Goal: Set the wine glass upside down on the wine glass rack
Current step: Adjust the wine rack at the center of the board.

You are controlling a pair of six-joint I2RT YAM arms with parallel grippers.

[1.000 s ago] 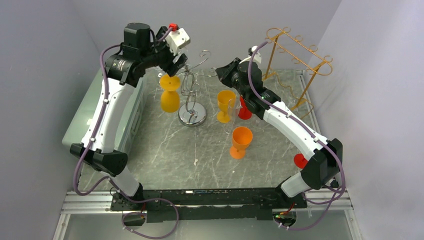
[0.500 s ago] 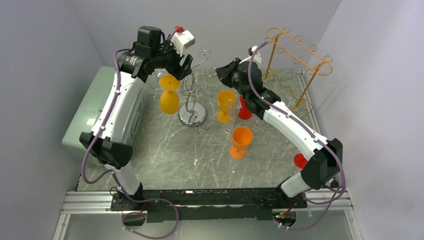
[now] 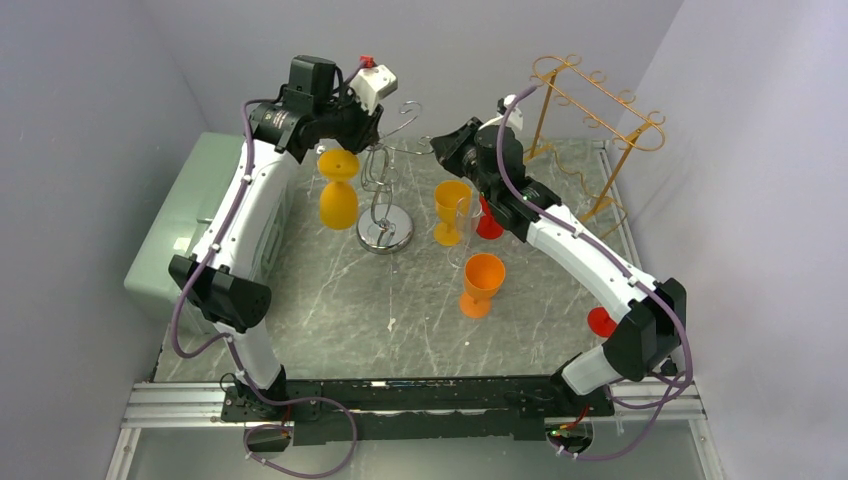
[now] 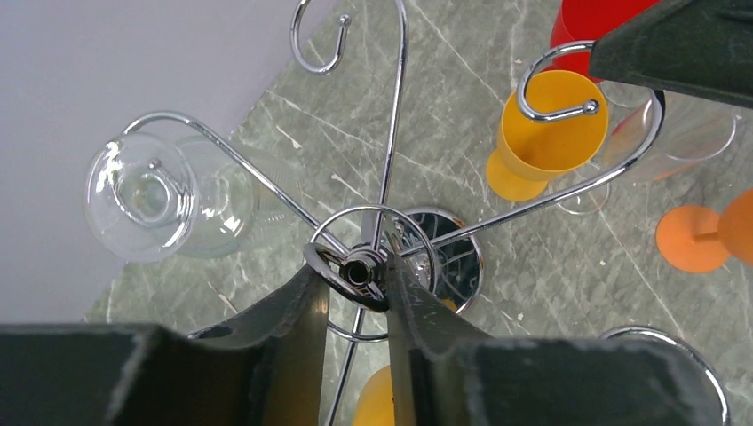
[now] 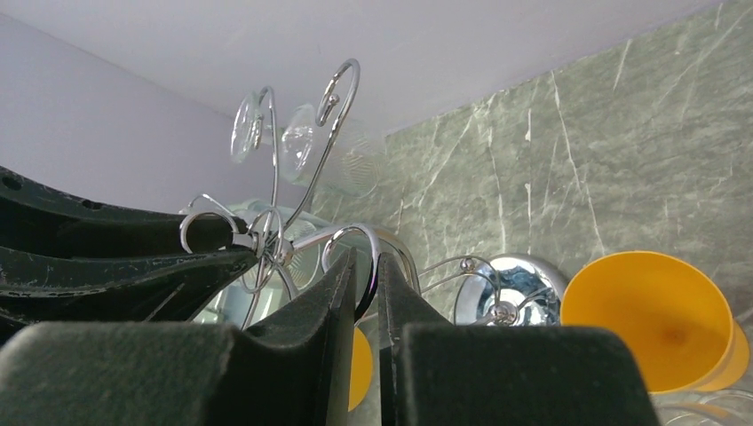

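The chrome wine glass rack point(image 3: 386, 205) stands mid-table on a round base. A yellow wine glass point(image 3: 339, 192) hangs from it upside down, foot uppermost on a left arm, with no gripper on it. My left gripper point(image 3: 373, 135) sits over the rack's top, and in the left wrist view its fingers point(image 4: 302, 311) press the central hub point(image 4: 366, 271) from both sides. My right gripper point(image 3: 437, 148) is shut on a curled rack arm point(image 5: 353, 241). A clear glass point(image 4: 146, 195) also hangs inverted on the rack's far side.
An upright yellow goblet point(image 3: 450, 210), a clear glass point(image 3: 463, 235), a red cup point(image 3: 490, 222) and an orange goblet point(image 3: 482, 283) stand right of the rack. A gold wire rack point(image 3: 590, 115) is at the back right, a pale green box point(image 3: 175, 245) at the left edge.
My left gripper left the yellow glass's foot, moved right over the rack's top and closed on the hub. The yellow glass stays hanging. The right arm has not moved.
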